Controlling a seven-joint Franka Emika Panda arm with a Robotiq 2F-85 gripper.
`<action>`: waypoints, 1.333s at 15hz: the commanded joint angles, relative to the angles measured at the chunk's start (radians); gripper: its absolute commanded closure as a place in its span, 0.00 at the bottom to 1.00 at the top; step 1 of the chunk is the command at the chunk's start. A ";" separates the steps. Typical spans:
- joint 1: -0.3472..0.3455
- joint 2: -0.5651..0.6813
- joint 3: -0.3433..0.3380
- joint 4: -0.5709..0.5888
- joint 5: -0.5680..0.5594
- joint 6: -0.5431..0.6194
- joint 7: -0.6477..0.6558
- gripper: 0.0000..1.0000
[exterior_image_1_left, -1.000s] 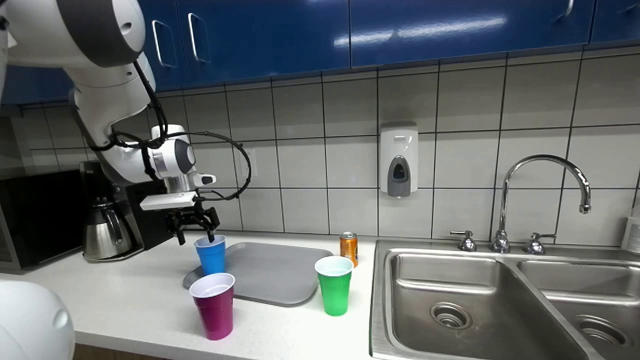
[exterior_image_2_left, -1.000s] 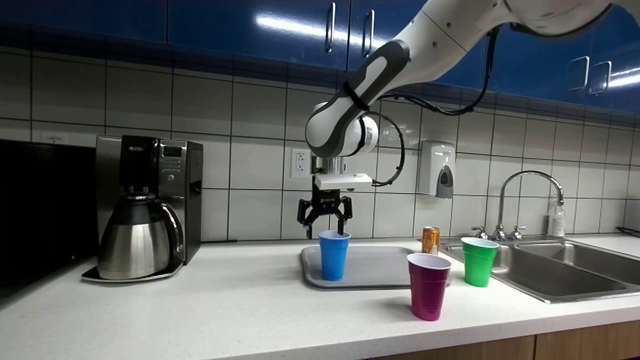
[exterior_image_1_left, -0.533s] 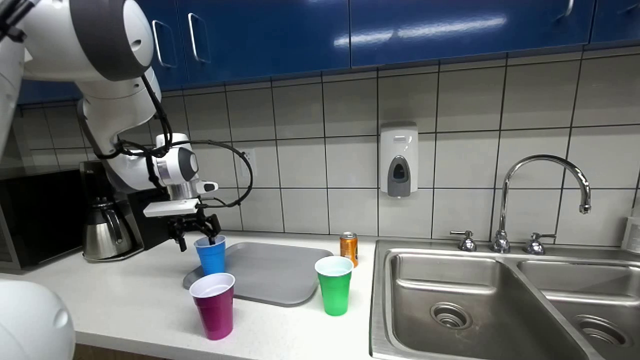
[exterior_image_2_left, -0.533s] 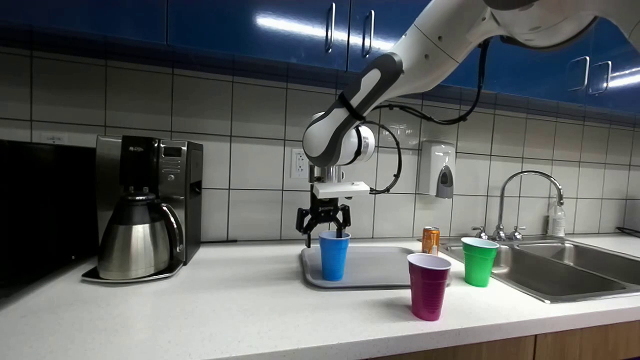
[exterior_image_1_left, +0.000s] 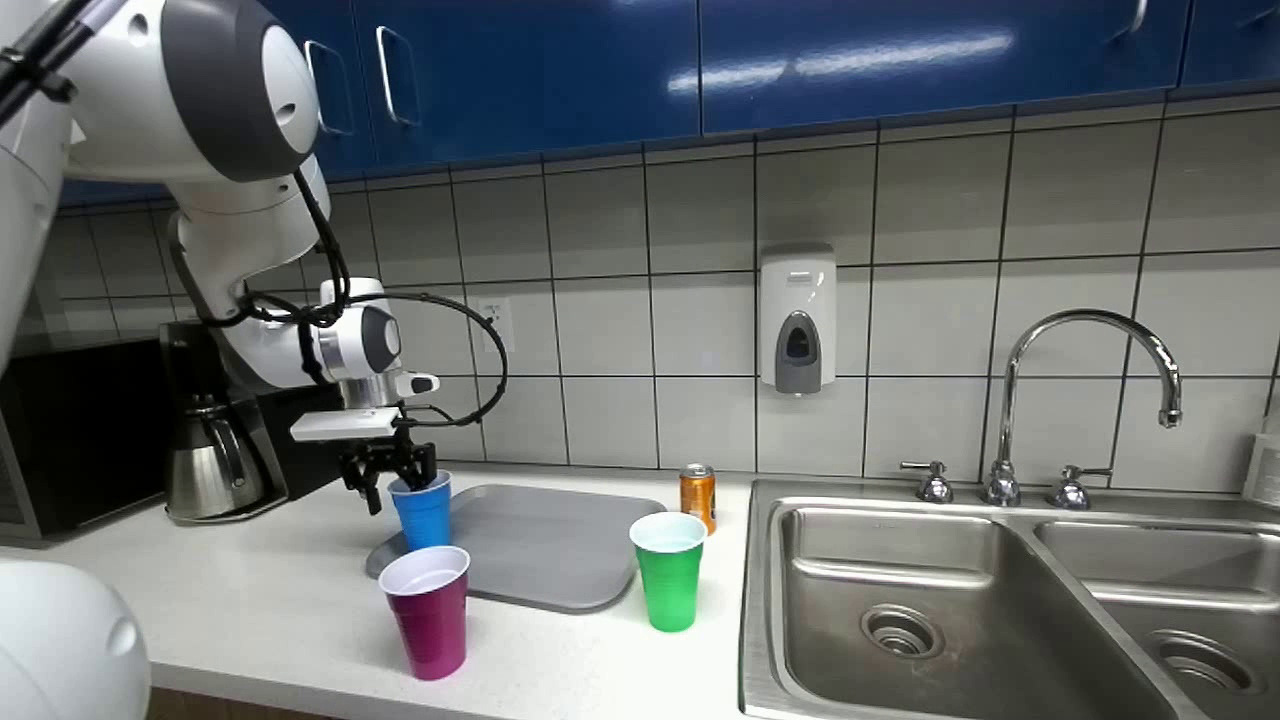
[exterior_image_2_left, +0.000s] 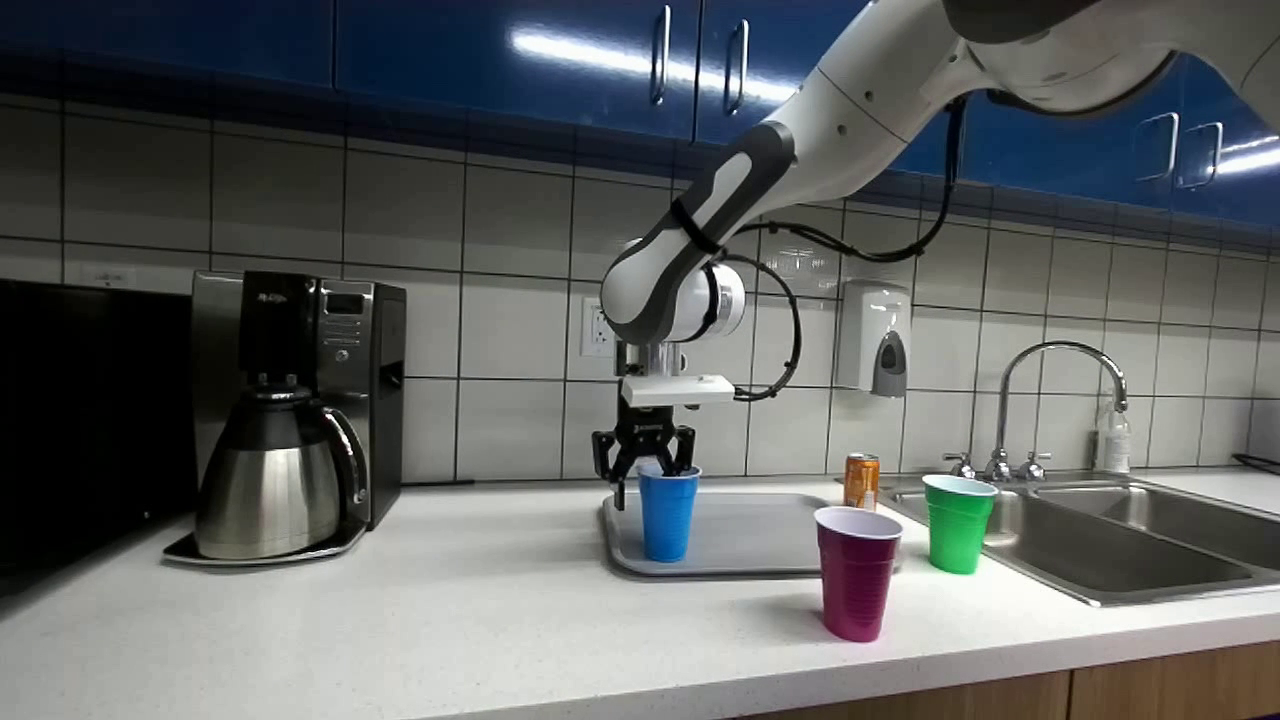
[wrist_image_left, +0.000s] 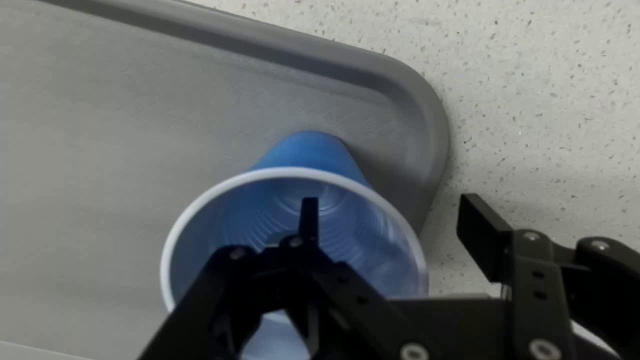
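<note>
Arm (exterior_image_2_left: 850, 125): white and grey; in an exterior view the long link slopes from upper right to lower left, passing in front of the blue cabinets (exterior_image_2_left: 450, 60); in an exterior view the bulky joints (exterior_image_1_left: 230, 90) fill the top left and step down toward the counter (exterior_image_1_left: 250, 610)

Wrist (exterior_image_2_left: 660, 290): rounded; turns the line from sloping to vertical; white block (exterior_image_2_left: 678, 390) below it, close to level

Cable (exterior_image_1_left: 505, 360): black; bows out sideways from the wrist in a loop

Gripper (wrist_image_left: 389, 212): aimed straight down, straddling one side of the cup's rim; jaws spread well apart, cup wall in the gap between them

Inner finger (wrist_image_left: 308, 220): reaches inside the blue cup (exterior_image_2_left: 668, 525); whether it touches the wall, can't tell

Outer finger (wrist_image_left: 482, 235): hangs outside the rim, apart from it in the wrist view

Blue cup: upright on the grey tray (exterior_image_2_left: 760, 535), near a rounded corner; mouth partly hidden by the gripper in the wrist view

Tray: flat on the counter

Magenta cup (exterior_image_2_left: 858, 580): upright on the counter, just in front of the tray in both exterior views

Green cup (exterior_image_2_left: 958, 530): upright, between tray and sink (exterior_image_1_left: 763, 640); orange can (exterior_image_2_left: 861, 480) upright near it, farther back

Coffee maker (exterior_image_2_left: 350, 385): well apart from the gripper; steel carafe (exterior_image_2_left: 285, 510) stands on its base

Faucet (exterior_image_1_left: 1007, 415): arched, at the back of the sink; soap dispenser (exterior_image_1_left: 798, 290) on the tiled wall (exterior_image_1_left: 600, 330)
</note>
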 joint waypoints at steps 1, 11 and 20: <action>0.003 0.014 -0.008 0.035 0.020 -0.007 -0.033 0.58; 0.006 -0.001 -0.016 0.038 0.009 -0.006 -0.029 0.99; 0.016 -0.065 -0.010 0.003 0.001 0.028 -0.032 0.99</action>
